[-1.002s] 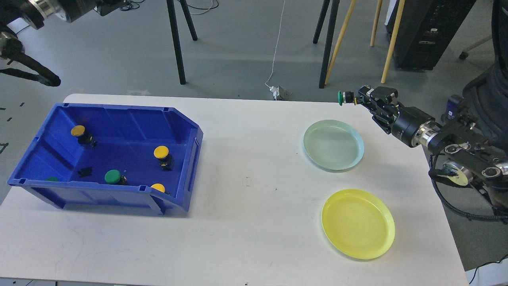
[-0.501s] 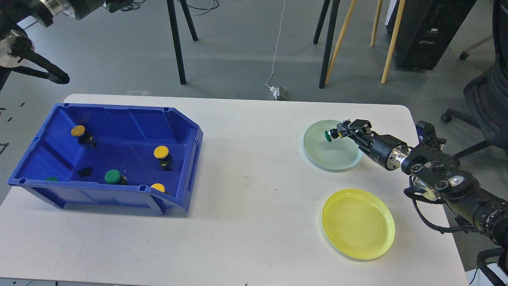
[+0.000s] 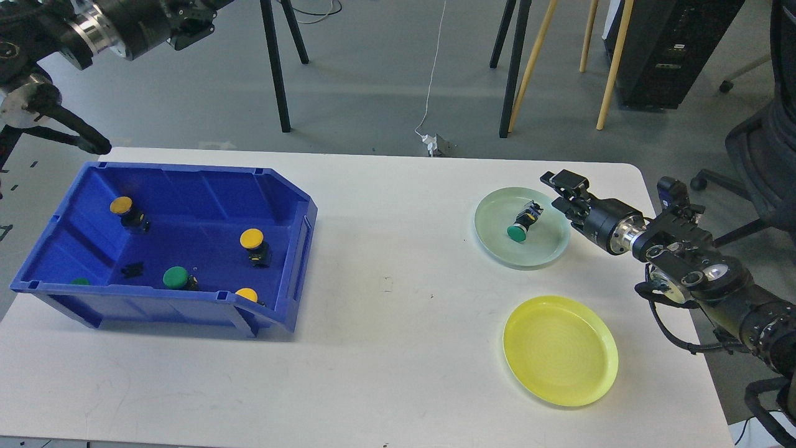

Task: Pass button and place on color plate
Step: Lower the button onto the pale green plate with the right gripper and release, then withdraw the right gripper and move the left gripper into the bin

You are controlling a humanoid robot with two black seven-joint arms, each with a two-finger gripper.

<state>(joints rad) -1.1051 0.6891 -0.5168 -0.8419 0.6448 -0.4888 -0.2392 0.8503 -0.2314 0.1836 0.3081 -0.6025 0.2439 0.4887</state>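
Note:
A green button (image 3: 521,225) lies on its side inside the pale green plate (image 3: 489,233) at the table's right. My right gripper (image 3: 555,191) is open and empty, just right of the button, over the plate's far right rim. The yellow plate (image 3: 559,350) in front of it holds nothing. My left gripper (image 3: 194,14) hangs high at the top left, beyond the table, too dark to read. The blue bin (image 3: 292,211) on the left holds yellow buttons (image 3: 252,237) and green buttons (image 3: 175,276).
Tripod and stand legs (image 3: 277,68) stand on the floor behind the table. A black cabinet (image 3: 671,43) is at the back right. The white table (image 3: 398,298) shows bare between the bin and the plates.
My right gripper came down from above the table's far edge to the green plate, opened, and let the green button go; it now lies in the plate. The left arm shifted slightly right.

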